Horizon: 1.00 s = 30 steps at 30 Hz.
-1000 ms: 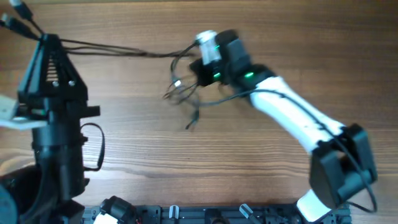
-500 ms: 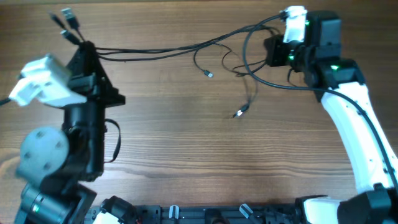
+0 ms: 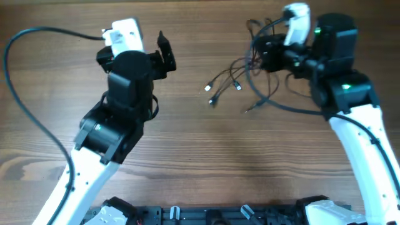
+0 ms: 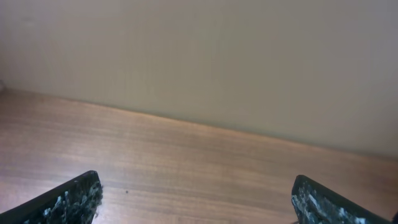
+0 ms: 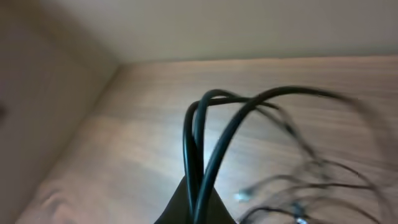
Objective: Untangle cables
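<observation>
1. The right gripper sits over the far right part of the wooden counter and is closed on the cables.
2. In the right wrist view, three black strands of the cables rise in a loop straight out of the pinched right gripper at the bottom edge.
3. From the grip, the thin black cords fan out toward the middle of the counter in loose, overlapping loops. They are still crossed over each other near the gripper.
4. Several small pale plug ends lie apart from one another at the outer edge of the fan. In the wrist view these are blurred.
5. The left gripper is well to the left of the cables and touches none of them. Its fingers stand wide apart with only bare counter and a plain wall between them. It holds nothing.
6. Small green lights glow on the right arm's wrist.
</observation>
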Each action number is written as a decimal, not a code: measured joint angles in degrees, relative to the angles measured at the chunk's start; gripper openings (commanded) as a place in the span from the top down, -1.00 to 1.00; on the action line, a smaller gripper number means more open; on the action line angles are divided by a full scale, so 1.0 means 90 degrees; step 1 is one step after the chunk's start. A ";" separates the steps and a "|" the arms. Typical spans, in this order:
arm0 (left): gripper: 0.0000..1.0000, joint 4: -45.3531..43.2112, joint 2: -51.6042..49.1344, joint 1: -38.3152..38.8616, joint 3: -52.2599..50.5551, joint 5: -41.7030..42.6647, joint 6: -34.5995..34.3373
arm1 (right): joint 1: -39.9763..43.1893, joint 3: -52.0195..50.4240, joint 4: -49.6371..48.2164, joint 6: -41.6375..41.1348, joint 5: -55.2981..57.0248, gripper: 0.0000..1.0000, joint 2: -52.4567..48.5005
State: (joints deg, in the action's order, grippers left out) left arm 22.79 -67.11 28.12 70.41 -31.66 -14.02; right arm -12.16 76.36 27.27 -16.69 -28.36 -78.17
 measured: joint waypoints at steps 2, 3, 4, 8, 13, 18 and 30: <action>-0.94 0.0061 -0.0121 0.0000 0.0000 0.0129 0.0002 | -0.0588 0.0000 -0.0391 -0.0051 -0.0102 0.91 -0.0170; -0.93 0.0090 -0.0126 0.0000 0.0000 0.0223 0.0000 | -0.0848 0.0000 -0.0653 -0.0063 -0.0136 0.91 -0.0272; -0.93 0.0090 -0.0129 0.0000 0.0000 0.0364 0.0000 | -0.1275 0.0000 -0.1069 -0.0075 -0.0170 0.91 -0.0481; -0.94 0.0187 -0.0114 -0.0007 0.0000 0.0554 0.0000 | -0.1926 -0.0002 -0.1571 0.0311 -0.0248 0.91 -0.0865; -1.00 0.0083 0.0163 -0.0194 0.0002 0.0622 0.0000 | -0.1948 -0.0002 -0.1268 0.0724 -0.0257 0.91 -0.0889; -0.85 -0.0151 0.0231 -0.0253 0.0000 0.0656 0.0027 | -0.1948 -0.0002 -0.0658 0.1175 -0.0308 0.91 -0.0891; -0.99 0.1338 0.0233 -0.0299 0.0007 0.6552 0.1938 | -0.1931 -0.0002 0.0155 0.2217 0.0381 0.91 -0.0661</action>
State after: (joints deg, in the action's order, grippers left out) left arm 34.83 -65.01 25.43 70.48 27.31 3.42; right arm -29.54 76.34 28.67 3.27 -24.93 -84.12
